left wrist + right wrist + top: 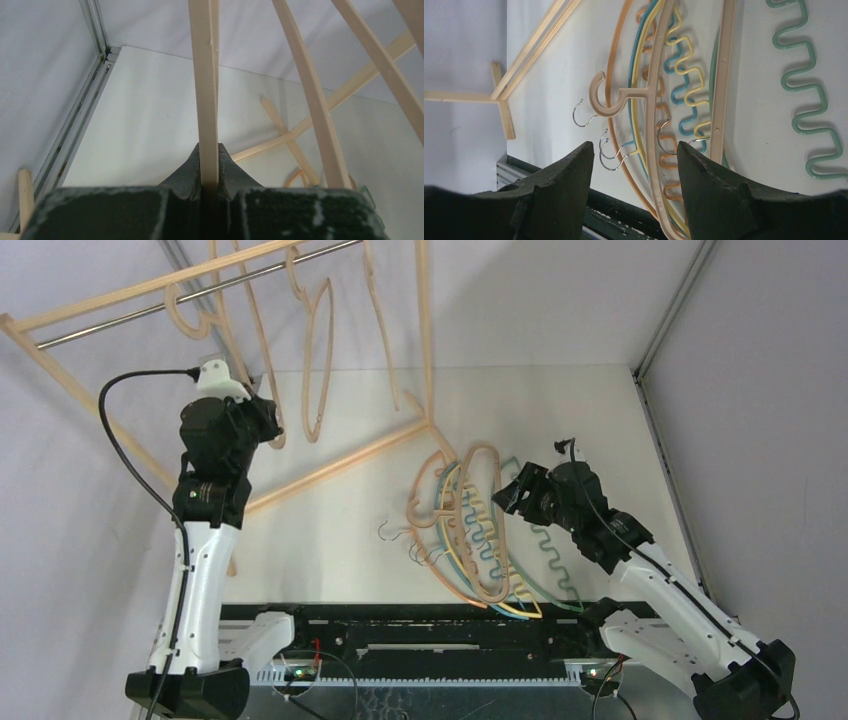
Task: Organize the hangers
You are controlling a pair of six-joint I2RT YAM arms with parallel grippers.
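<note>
Hanging looks the step in hand: the left gripper (209, 172) is clenched on a light-wood hanger (205, 90), arm raised beside the rack rail (200, 292) (whether its hook is seated I cannot tell). The right gripper (634, 147), jaws released, hovers over the pile of hangers (480, 530) on the table (330, 540); next comes picking one cleanly.

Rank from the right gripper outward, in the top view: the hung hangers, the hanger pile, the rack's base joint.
From the right gripper:
1. hanger pile, lying just left of it.
2. rack's base joint, farther back and left.
3. hung hangers, farthest, at the back left on the rail.
</note>
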